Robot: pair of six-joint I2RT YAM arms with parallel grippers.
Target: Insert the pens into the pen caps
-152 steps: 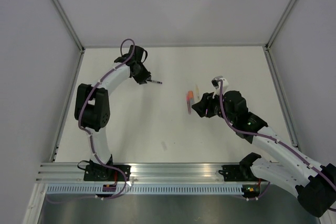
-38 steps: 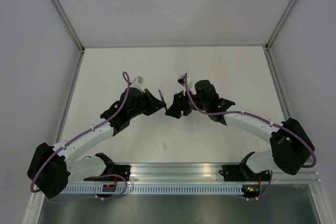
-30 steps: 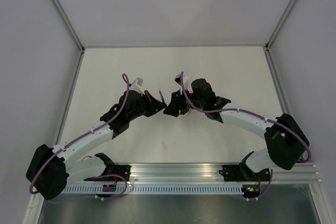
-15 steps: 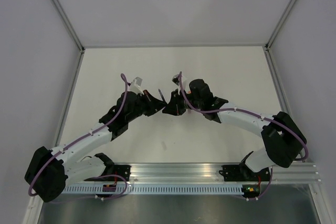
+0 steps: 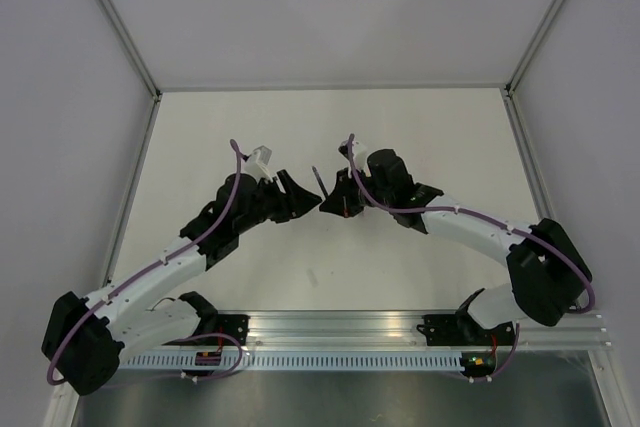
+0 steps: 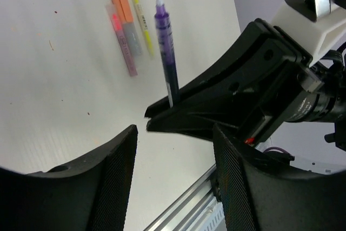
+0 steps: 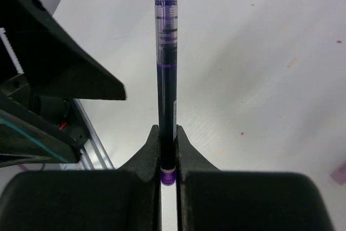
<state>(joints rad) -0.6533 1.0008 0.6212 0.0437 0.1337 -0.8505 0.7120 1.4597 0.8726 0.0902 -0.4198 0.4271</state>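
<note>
Between the closed jaws of the right gripper (image 7: 167,132) the purple pen (image 7: 166,52) is clamped; just left, the jaws of the left gripper (image 6: 174,131) are spread wide, empty. A red-pink pen (image 6: 124,45), yellow pen (image 6: 138,17) and orange cap (image 6: 123,8) are seen together on the table (image 6: 54,79)

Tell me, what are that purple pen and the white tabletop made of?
The purple pen is likely clear glossy plastic: dark ink shows through the barrel, and its end is opaque purple. The tabletop looks like a white matte sheet with faint parallel ribbing, perhaps corrugated plastic, though I cannot be sure.
</note>
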